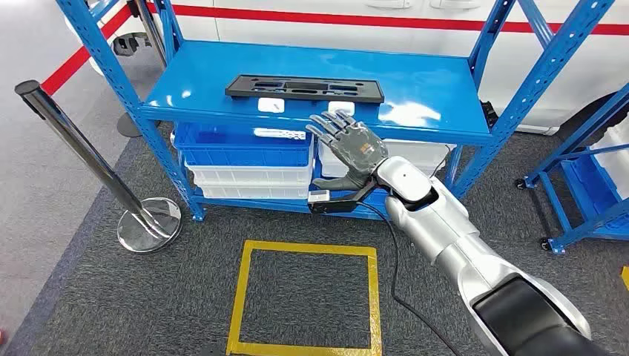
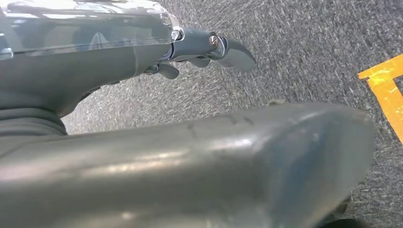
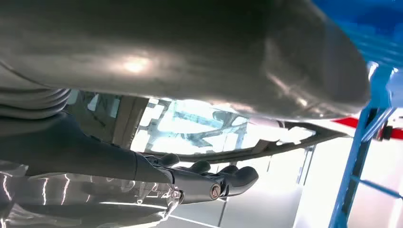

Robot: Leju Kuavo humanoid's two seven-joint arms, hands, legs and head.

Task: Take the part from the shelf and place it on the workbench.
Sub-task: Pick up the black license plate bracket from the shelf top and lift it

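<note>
Part (image 1: pixel 305 87) flat on shelf (image 1: pixel 208 81), long axis left-right; right hand (image 1: pixel 348 144) fingers spread wide, empty.

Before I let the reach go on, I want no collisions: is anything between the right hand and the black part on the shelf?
Nothing visible. The right hand hovers open in front of the shelf edge, and the black part lies flat on the blue top just beyond its fingertips, with bare shelf between them.

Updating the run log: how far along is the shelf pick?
Done: nothing yet; the black part lies flat on the blue shelf. In hand: the right hand is raised open in front of the shelf's edge, short of the part, holding nothing. Left: grasp, lift, carry to the workbench.
</note>
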